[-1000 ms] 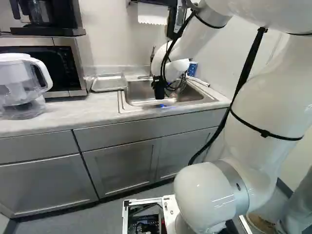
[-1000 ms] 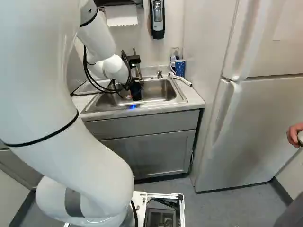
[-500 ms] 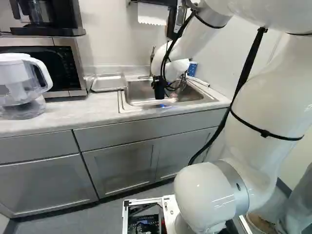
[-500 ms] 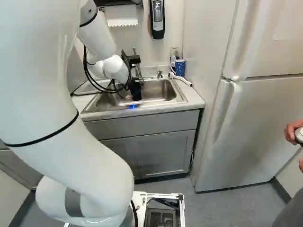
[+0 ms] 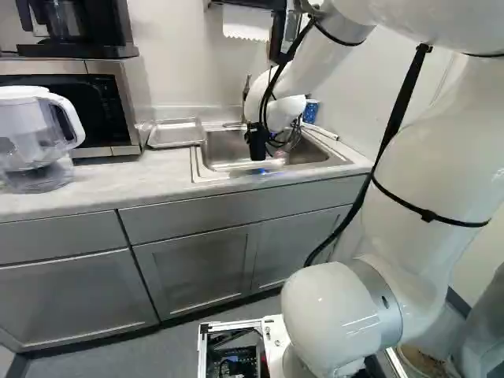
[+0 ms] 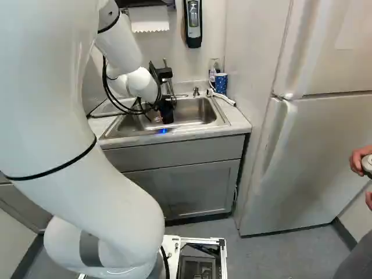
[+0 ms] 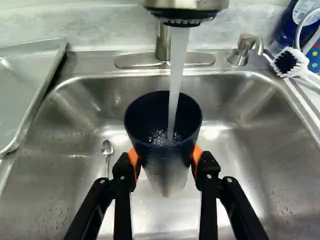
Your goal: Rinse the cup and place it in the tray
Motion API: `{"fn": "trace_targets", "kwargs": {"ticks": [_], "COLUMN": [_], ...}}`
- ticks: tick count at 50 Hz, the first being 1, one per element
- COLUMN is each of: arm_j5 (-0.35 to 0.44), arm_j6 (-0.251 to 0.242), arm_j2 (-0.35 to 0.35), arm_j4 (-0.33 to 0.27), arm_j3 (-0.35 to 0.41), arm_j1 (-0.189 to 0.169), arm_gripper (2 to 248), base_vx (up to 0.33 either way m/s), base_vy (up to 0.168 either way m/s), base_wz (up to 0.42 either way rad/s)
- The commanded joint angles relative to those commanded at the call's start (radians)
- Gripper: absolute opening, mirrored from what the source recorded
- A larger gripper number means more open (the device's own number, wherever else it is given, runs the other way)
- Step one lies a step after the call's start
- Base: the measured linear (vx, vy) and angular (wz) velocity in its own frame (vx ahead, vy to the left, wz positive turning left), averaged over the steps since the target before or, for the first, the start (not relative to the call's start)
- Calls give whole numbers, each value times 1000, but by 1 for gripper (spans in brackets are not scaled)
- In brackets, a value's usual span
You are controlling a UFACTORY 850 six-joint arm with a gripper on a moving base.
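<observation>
Cup (image 7: 166, 162) is gripped by the jaws over sink (image 7: 245, 135); water (image 7: 177, 70) is being run into it from tap (image 7: 186, 6).

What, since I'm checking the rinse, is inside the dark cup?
Inside the cup, a stream of water from the faucet lands among bubbles. The cup's floor cannot be seen, hidden beneath them and behind the near wall.

Can't see bottom inside navy cup (image 7: 166, 167) beneath churning water (image 7: 177, 70). Losing faucet (image 7: 186, 6), metal tray (image 7: 22, 95) and dish brush (image 7: 300, 68) past wrist view's edges. Catching only parts of water filter pitcher (image 5: 30, 130), coffee maker (image 5: 75, 49) in left base view, refrigerator (image 6: 317, 163) in right.
</observation>
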Motion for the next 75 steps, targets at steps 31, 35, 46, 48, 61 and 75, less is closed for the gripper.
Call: {"fn": "trace_targets", "kwargs": {"ticks": [31, 35, 46, 48, 61, 75], "arm_j5": [0, 0, 0, 0, 0, 0], "arm_j6": [0, 0, 0, 0, 0, 0], "arm_j2": [0, 0, 0, 0, 0, 0], "arm_j4": [0, 0, 0, 0, 0, 0], "arm_j3": [0, 0, 0, 0, 0, 0], "arm_j1": [0, 0, 0, 0, 0, 0], "arm_gripper": [121, 121, 121, 121, 121, 121], "base_vx": [0, 0, 0, 0, 0, 0], "base_vy": [0, 0, 0, 0, 0, 0], "base_wz": [0, 0, 0, 0, 0, 0]}}
